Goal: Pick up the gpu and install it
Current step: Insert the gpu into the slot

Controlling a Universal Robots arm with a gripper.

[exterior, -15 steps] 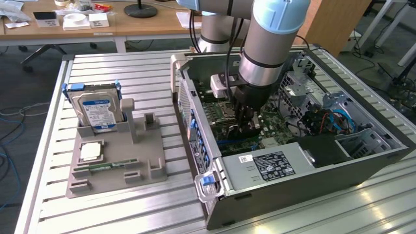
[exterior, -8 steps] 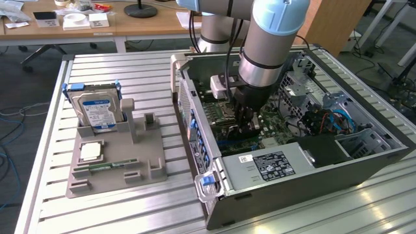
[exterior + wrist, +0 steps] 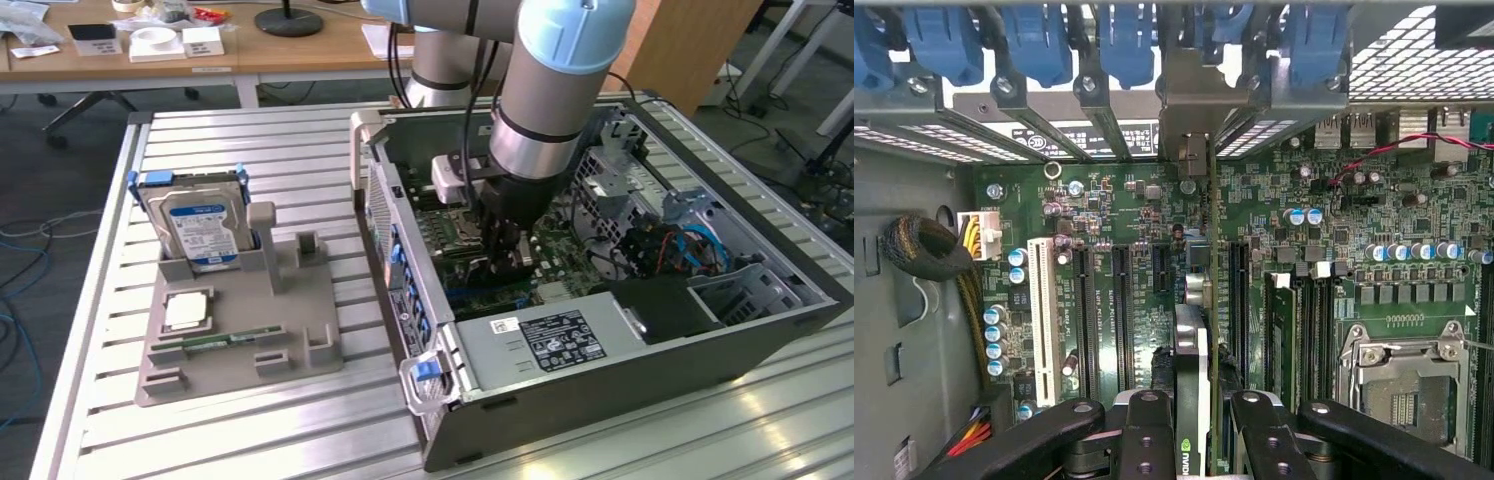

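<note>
In the wrist view the gpu (image 3: 1194, 340) stands on edge, a thin dark card with a green logo near my fingers. My gripper (image 3: 1199, 425) is shut on it, one black finger (image 3: 1144, 430) on each side. The card's silver end bracket (image 3: 1189, 110) reaches the rear slot openings of the case. It runs over the green motherboard (image 3: 1114, 200), between the black expansion slots (image 3: 1122, 310). Whether it sits in a slot I cannot tell. In the exterior view my gripper (image 3: 507, 255) is lowered deep inside the open computer case (image 3: 641, 390).
To the exterior view's left, a grey holder (image 3: 240, 350) on the slatted metal table carries a silver hard drive (image 3: 200, 225), a processor chip (image 3: 184, 310) and a green memory stick (image 3: 220, 342). Blue slot latches (image 3: 1124, 40), a cable bundle (image 3: 924, 250) and the processor socket (image 3: 1399, 385) surround the card.
</note>
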